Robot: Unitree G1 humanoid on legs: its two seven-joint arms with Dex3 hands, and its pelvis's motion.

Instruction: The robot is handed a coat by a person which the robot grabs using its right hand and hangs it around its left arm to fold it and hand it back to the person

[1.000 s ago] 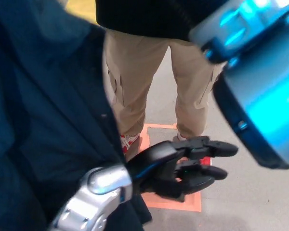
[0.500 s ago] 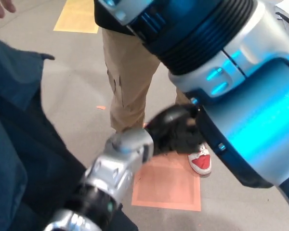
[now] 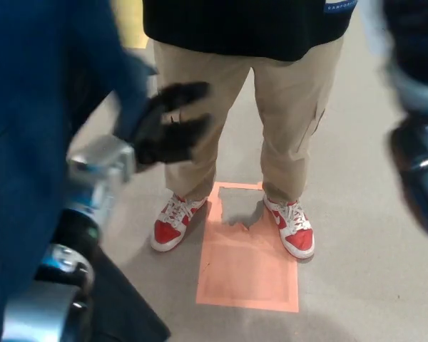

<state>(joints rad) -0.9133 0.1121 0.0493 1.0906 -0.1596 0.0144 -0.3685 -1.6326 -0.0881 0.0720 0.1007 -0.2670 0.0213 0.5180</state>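
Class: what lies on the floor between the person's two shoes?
The top of an orange floor square lies between the red-and-white shoes, in the head view.

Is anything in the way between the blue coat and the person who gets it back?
Nothing visible is. The coat drapes over the robot's left arm, and the person stands just beyond it; only the open left robot hand reaches out between them.

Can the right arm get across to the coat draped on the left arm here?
Probably yes: nothing lies between the blurred right arm and the coat; the person's legs stand farther back.
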